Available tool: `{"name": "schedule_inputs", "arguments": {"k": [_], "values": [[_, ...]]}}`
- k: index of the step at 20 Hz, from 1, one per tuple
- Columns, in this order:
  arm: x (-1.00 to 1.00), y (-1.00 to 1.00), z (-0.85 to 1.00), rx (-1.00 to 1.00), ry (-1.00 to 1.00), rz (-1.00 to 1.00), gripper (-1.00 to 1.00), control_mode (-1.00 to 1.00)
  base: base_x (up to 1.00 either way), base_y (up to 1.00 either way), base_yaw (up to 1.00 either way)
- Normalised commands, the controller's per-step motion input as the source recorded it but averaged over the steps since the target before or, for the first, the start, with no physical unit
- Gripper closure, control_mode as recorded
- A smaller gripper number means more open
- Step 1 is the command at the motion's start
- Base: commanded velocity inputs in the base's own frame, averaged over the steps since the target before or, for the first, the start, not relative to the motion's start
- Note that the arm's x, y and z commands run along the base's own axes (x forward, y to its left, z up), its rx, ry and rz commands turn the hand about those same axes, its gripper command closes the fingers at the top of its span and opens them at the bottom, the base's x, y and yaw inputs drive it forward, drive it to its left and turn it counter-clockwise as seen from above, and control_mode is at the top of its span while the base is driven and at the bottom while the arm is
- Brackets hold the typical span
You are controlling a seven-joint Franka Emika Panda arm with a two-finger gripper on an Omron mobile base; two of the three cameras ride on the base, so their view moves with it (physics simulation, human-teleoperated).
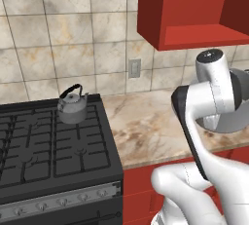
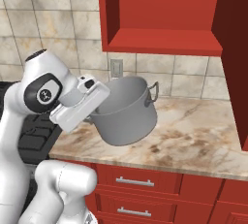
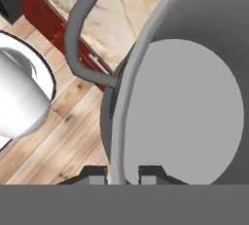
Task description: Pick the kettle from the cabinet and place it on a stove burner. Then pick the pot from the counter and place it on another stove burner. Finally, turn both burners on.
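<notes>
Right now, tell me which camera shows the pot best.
The right base view: the pot shows nearly whole, tilted above the counter, one handle visible. The left base view catches a sliver behind the arm. The hand view shows its rim between the gripper fingertips.

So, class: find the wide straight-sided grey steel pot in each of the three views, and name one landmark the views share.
Left base view: wide straight-sided grey steel pot at the right edge, mostly hidden behind the white arm.
Right base view: pot at centre, lifted and tilted above the counter.
Hand view: pot's rim and inside fill the right side, the hand gripping the rim.
Shared landmark: beige-brown veined marble counter.
</notes>
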Motion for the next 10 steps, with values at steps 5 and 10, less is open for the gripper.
{"name": "schedule_inputs", "arguments": {"k": [5,10], "values": [[-0.03,0.0,0.0,0.0,-0.01,0.0,1.0,-1.0,0.0,0.0,0.0],[-0.16,0.0,0.0,0.0,-0.06,0.0,1.0,1.0,-0.36,0.0,0.0]]}}
